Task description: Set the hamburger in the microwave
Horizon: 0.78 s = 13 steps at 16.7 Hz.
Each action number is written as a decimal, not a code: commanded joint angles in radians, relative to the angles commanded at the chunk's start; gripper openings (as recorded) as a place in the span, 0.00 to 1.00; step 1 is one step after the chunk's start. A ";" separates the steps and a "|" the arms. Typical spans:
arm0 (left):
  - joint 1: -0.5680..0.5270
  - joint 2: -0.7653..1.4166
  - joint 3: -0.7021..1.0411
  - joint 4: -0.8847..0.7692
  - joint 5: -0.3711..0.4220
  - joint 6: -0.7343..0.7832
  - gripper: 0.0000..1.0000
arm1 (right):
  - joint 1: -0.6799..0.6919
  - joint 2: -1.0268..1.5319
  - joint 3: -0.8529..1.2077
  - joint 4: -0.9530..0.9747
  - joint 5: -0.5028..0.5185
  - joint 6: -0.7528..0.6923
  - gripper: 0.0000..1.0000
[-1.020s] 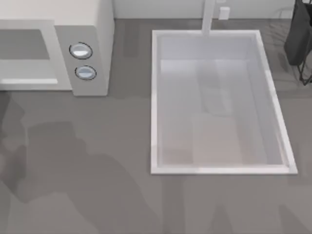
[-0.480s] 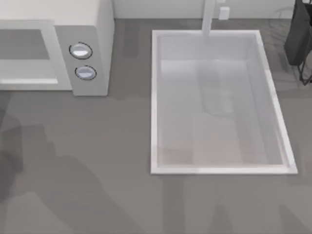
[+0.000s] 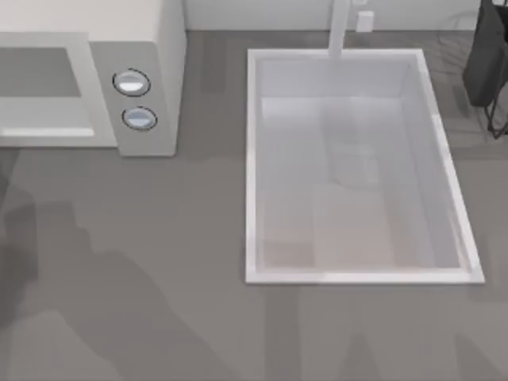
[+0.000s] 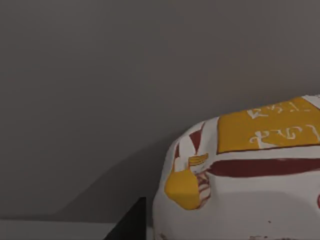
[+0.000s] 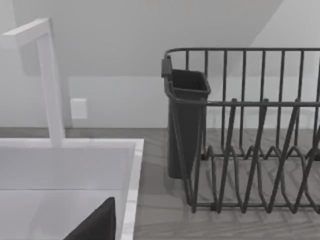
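The hamburger (image 4: 250,175) looms close in the left wrist view, a rounded white wrapped shape with orange-yellow patches and dark red stripes, over a grey surface. A black part of my left gripper (image 4: 131,221) juts up beside it, and contact between them cannot be made out. The microwave (image 3: 147,48) stands at the table's back left, off-white, with a grey window and two round knobs (image 3: 132,82) on its side panel. A black tip of my right gripper (image 5: 96,222) hangs over the sink corner in the right wrist view.
A white sink basin (image 3: 251,167) takes up the table's middle and right, with a faucet (image 3: 340,28) at its back. A dark wire dish rack (image 5: 250,150) with a black cup (image 5: 187,120) stands at the back right. Arm shadows lie on the grey counter (image 3: 159,317) at front left.
The arm shadows on the table's left have slid further left. The microwave, sink and rack have not moved.
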 joint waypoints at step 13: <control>0.000 0.000 0.000 0.000 0.000 0.000 0.00 | 0.000 0.000 0.000 0.000 0.000 0.000 1.00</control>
